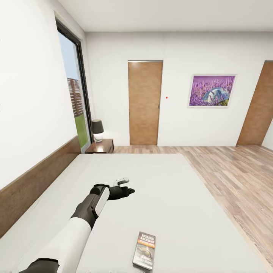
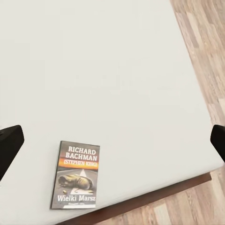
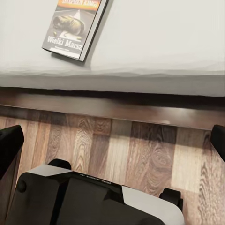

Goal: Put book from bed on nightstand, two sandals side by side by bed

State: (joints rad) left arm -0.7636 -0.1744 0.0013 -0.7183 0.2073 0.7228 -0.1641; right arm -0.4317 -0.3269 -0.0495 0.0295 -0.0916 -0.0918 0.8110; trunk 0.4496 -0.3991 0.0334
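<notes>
White walls and a wood floor (image 1: 235,170) surround the big bed (image 1: 151,182). On its near edge lies the book (image 1: 145,250), flat. Above the bed, the left gripper (image 1: 127,185) has its fingers wide apart.

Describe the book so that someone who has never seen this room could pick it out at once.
Start from the big pale bed that takes up most of the room. The book lies flat on the mattress near the bed's foot edge, nearest the robot, closer in than the left gripper. It is a thin dark paperback with white "Richard Bachman" lettering and an orange band, the one dark thing on the plain mattress.
</notes>
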